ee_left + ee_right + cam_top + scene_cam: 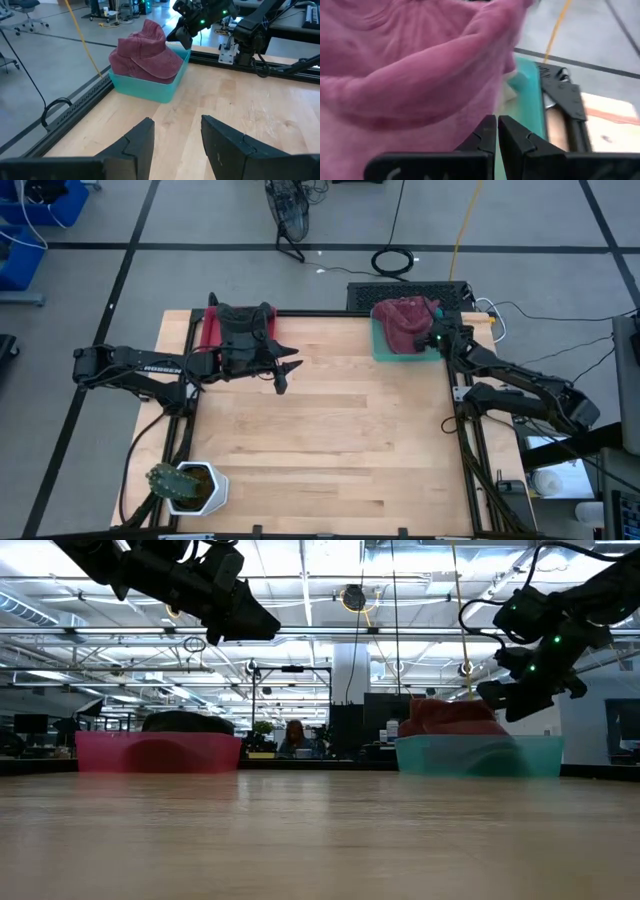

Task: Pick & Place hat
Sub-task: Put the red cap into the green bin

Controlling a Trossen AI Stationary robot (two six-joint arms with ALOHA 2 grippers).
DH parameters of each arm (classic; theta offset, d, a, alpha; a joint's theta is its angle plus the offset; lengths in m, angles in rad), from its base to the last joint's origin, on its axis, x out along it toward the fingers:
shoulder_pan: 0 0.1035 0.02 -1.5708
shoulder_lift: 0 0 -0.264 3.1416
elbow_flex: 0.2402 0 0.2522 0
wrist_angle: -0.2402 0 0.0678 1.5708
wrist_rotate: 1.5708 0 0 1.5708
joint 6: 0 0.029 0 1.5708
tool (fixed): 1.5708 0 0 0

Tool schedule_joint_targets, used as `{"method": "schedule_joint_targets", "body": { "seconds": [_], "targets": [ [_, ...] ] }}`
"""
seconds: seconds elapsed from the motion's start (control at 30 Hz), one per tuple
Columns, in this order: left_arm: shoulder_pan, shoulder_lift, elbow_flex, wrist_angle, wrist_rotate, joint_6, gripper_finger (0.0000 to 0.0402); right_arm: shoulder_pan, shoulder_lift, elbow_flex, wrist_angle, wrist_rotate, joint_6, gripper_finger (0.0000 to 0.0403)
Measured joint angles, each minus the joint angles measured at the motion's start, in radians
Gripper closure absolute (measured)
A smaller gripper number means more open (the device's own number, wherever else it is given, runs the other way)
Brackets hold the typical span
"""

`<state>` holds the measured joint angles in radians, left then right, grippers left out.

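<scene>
The maroon, soft washed-cloth cap (404,323) lies crumpled in a heap inside the shallow teal plastic bin (384,350), its crown bunched upward and its brim drooping over the bin's wall in the left wrist view. That bin sits at the far right corner of the light wooden bench (320,440).

Going down in size, the bench comes first, framed by black rails. Next are the two dark arms, one at each side. The left gripper (281,376) hangs above the bench near the far left part, just beside the red bin, with its fingers apart and nothing between them. The right gripper (496,131) sits at the teal bin's right side, right up against the cap; its fingers are pressed together, and cloth fills the view just beyond the tips, though no fold shows between them.

The shallow red plastic bin (212,332) stands at the far left corner and carries a dark, rounded hat-like thing (187,722), partly hidden from above by the left arm. A white pot holding a green cactus-like plant (187,486) stands at the near left corner.

Counted: one maroon cap, two bins, two arms, one potted plant. The middle of the bench is bare wood.
</scene>
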<state>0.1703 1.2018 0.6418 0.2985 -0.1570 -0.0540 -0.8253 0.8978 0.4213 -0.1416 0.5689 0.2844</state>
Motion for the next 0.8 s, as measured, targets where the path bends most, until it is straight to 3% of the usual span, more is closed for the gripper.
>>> {"method": "schedule_joint_targets", "body": {
  "seconds": [0.17,0.33,0.57,0.8],
  "targets": [
    [0.0,0.0,0.0,0.0,0.0,-0.003,0.0236,0.023,0.0,0.0,-0.025,-0.06,-0.014,0.0395],
    [0.0,0.0,0.0,-0.001,0.0,-0.003,0.0236,0.025,0.041,0.0,0.013,-0.2,-0.004,0.0398],
    [-0.005,-0.042,0.001,-0.017,0.0,-0.004,0.0236,0.035,0.134,-0.013,0.088,-0.172,-0.002,0.0399],
    [-0.009,-0.058,0.001,-0.042,0.0,-0.003,0.0236,0.07,0.096,-0.016,0.094,-0.185,-0.025,0.0402]
  ]
}}
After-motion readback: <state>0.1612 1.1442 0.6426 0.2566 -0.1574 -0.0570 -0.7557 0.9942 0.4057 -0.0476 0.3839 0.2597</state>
